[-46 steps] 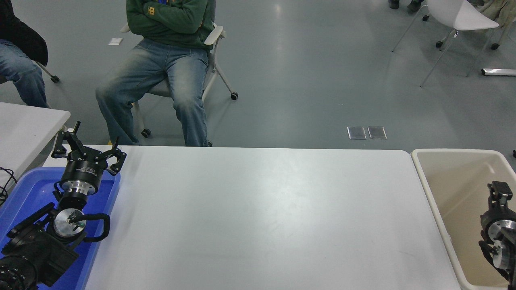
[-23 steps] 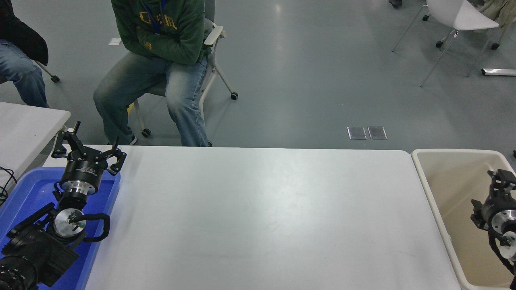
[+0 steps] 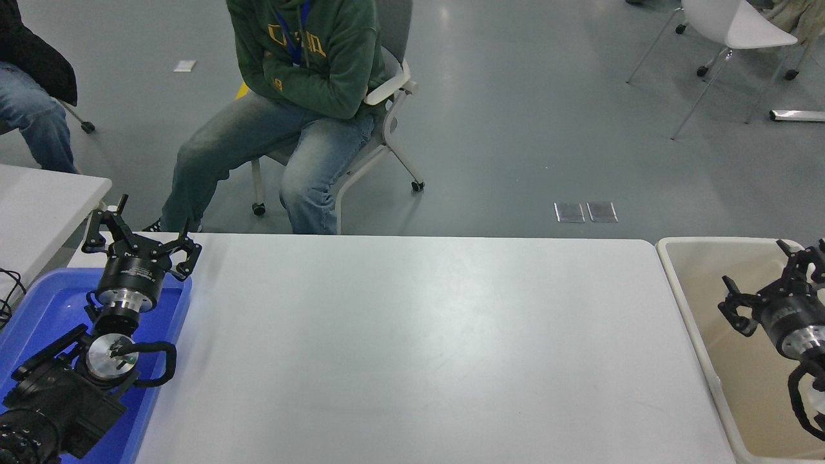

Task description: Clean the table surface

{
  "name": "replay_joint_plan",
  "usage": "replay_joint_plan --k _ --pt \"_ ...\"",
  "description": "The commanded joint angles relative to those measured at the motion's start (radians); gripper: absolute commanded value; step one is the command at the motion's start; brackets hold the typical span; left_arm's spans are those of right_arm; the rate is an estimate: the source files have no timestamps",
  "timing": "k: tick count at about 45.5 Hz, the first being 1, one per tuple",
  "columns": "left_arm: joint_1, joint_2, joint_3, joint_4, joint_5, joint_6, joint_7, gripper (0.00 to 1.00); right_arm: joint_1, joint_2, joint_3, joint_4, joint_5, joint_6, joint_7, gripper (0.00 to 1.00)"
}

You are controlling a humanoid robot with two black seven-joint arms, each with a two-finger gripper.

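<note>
Table surface [image 3: 419, 348] fills the centre, near edge cut off by the frame. Left gripper [image 3: 138, 238] parked over the blue tray [image 3: 38, 303], fingers spread wide. Right gripper [image 3: 770, 283] over the beige bin [image 3: 696, 309], fingers splayed, holding nothing; arm partly out of frame.
</note>
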Motion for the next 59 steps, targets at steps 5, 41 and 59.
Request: replay_joint_plan --k 5,41,59 --pt "0.000 0.000 0.000 0.000 0.000 0.000 0.000 1.00 -0.031 0.087 0.052 0.103 -0.001 0.017 0.020 1.00" --pt "0.000 0.000 0.000 0.000 0.000 0.000 0.000 1.00 0.118 0.368 0.046 0.135 -0.185 -0.179 0.114 1.00" --pt "0.000 0.000 0.000 0.000 0.000 0.000 0.000 1.00 0.135 0.374 0.035 0.097 -0.226 -0.184 0.187 1.00"
